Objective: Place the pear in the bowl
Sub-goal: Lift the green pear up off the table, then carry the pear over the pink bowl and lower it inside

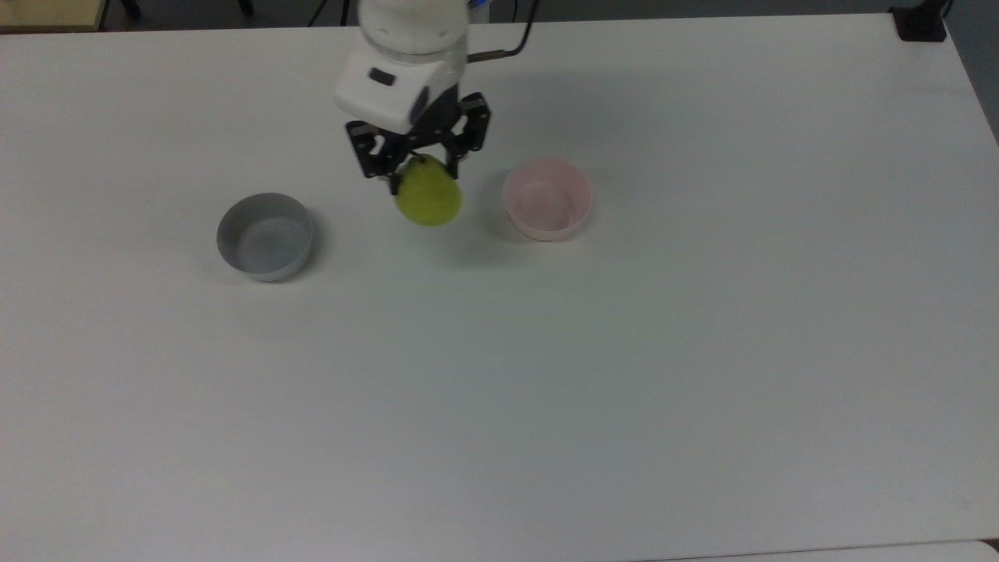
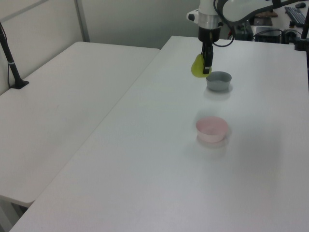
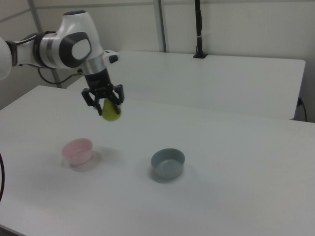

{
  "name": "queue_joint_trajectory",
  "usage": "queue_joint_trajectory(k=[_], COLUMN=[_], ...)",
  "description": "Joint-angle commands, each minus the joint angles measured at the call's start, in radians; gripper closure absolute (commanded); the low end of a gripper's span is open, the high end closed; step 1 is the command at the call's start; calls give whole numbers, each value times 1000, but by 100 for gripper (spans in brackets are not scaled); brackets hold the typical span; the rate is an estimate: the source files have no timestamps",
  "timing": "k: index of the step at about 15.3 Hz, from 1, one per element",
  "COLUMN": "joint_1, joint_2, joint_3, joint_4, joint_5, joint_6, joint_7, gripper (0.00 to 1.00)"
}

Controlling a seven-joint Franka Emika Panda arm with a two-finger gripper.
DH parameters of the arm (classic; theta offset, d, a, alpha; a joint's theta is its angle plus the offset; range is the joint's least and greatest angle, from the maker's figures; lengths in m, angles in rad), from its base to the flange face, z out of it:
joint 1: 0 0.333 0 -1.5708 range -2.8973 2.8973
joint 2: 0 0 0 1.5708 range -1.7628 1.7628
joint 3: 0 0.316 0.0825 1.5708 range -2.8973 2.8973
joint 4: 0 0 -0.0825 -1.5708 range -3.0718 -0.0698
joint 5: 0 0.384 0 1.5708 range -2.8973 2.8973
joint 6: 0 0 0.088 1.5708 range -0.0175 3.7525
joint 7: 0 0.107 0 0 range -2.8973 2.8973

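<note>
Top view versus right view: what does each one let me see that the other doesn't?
Top view alone looks straight down into the pink bowl and grey bowl; both look empty. Right view alone shows the pear hanging well above the table, and a second table behind. Both show the end effector shut on the pear's wide lower body, between the two bowls.
</note>
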Motion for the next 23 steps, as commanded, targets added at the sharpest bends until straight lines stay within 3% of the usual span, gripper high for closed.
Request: queue_joint_trajectory(k=[1, 8, 14, 20, 23], joint_1=[105, 223, 217, 213, 211], joint_2=[-17, -6, 68, 114, 112], joint_3=[6, 12, 76, 78, 78], joint_4=[-7, -39, -87, -128, -168], joint_5=[7, 1, -25, -43, -66], joint_6=[-52, -57, -25, 32, 72], joint_7=[92, 160, 193, 195, 193], gripper=[77, 75, 75, 75, 67])
